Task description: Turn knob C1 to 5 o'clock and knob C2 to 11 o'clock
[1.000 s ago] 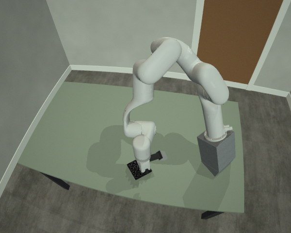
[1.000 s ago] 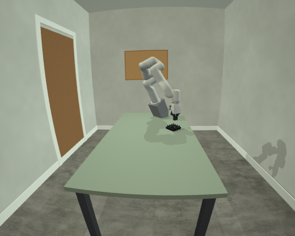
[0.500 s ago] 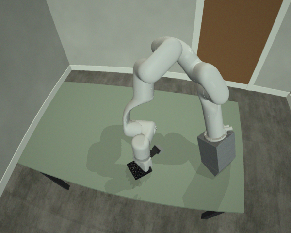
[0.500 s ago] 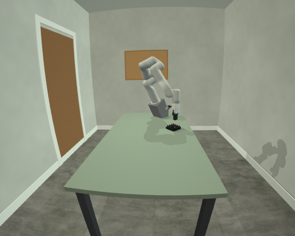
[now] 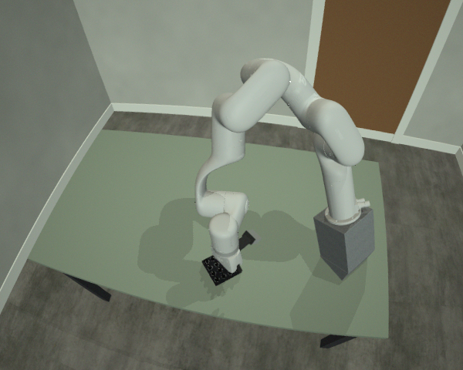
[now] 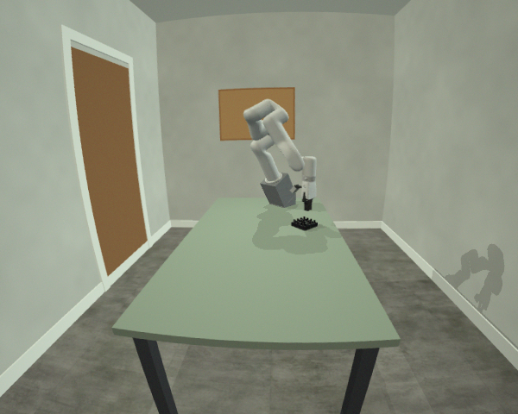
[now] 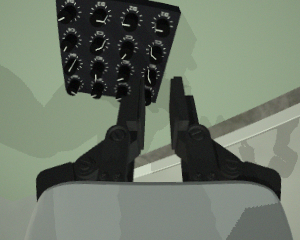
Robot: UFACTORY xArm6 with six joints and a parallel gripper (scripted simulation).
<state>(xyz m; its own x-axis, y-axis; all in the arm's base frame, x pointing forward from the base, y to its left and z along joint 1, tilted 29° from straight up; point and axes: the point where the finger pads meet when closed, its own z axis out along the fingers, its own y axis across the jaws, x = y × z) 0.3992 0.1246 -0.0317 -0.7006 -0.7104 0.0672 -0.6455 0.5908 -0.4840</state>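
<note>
The knob box (image 5: 214, 271) (image 6: 305, 227) (image 7: 117, 40) is a small black box with four rows of four knobs. It stands flat on the green table (image 5: 104, 191) (image 6: 250, 276) near one long edge. My gripper (image 6: 307, 206) (image 7: 157, 93) hangs some way above the box and points straight down. In the wrist view its fingertips lie over the box's near right corner. The fingers stand a narrow gap apart with nothing between them and touch no knob. In the top view the white wrist hides the fingers and part of the box. The printed names are too small to read.
The arm's grey pedestal (image 5: 345, 243) (image 6: 278, 191) stands on the table a short way from the box. The table edge (image 7: 257, 123) runs close by the box in the wrist view, with dark floor beyond it.
</note>
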